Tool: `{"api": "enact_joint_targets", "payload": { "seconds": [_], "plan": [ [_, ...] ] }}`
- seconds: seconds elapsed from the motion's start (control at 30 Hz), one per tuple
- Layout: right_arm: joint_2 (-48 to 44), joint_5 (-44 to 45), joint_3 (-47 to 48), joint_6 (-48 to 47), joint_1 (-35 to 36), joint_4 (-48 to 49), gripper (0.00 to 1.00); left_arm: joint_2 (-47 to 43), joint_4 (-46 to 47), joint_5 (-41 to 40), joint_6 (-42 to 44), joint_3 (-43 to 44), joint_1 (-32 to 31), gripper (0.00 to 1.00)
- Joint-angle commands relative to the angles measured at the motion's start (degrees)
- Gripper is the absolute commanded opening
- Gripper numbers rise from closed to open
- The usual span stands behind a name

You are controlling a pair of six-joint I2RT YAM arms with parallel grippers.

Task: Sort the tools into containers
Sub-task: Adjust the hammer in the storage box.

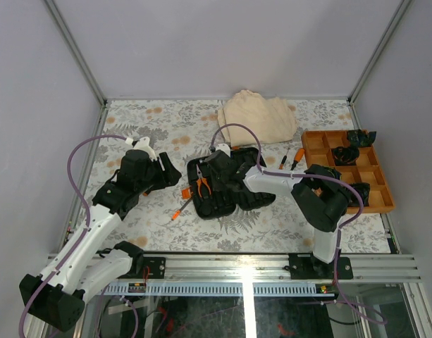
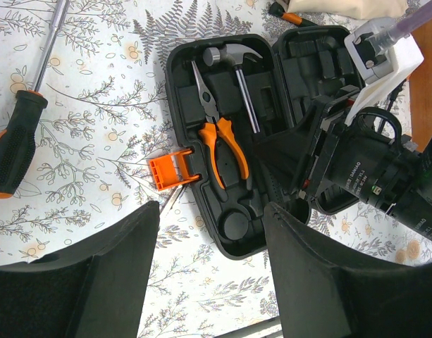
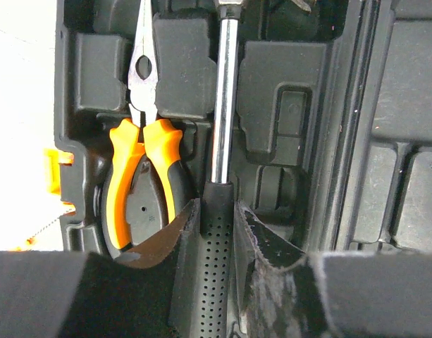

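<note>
Your right gripper (image 3: 216,236) clamps the one hammer (image 3: 225,91), beside one pair of pliers (image 3: 142,151) in the open case (image 2: 230,236); your left gripper (image 2: 212,206) gapes empty left of it. One screwdriver (image 2: 18,141) lies farther left on the floral table (image 1: 166,127).

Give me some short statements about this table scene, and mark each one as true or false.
1. The orange-handled metal pliers lie inside the open black plastic tool case. True.
2. The right gripper is closed on the black handle of the small chrome-shafted hammer. True.
3. The left gripper holds a screwdriver. False: it is open and empty; the long black-and-orange-handled screwdriver lies on the table.
4. The beige folded cloth lies inside the case. False: it lies on the table beyond the case.
</note>
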Motion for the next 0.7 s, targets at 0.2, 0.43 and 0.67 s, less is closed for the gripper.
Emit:
{"api": "enact_joint_targets", "payload": {
  "seconds": [0.2,0.43,0.67],
  "plan": [
    [-3.7,2.4,3.0,-3.1,0.0,-1.7,0.41,0.1,1.3,-0.6,0.5,0.3,0.5,0.60],
    [-3.7,3.2,6.3,-5.3,-0.1,-3.1,0.42,0.1,1.3,-0.6,0.6,0.2,0.6,0.60],
    [-0.2,2.1,11.5,-7.4,-1.5,-5.8,0.27,0.0,1.2,-0.4,0.6,0.3,0.8,0.61]
  ]
}}
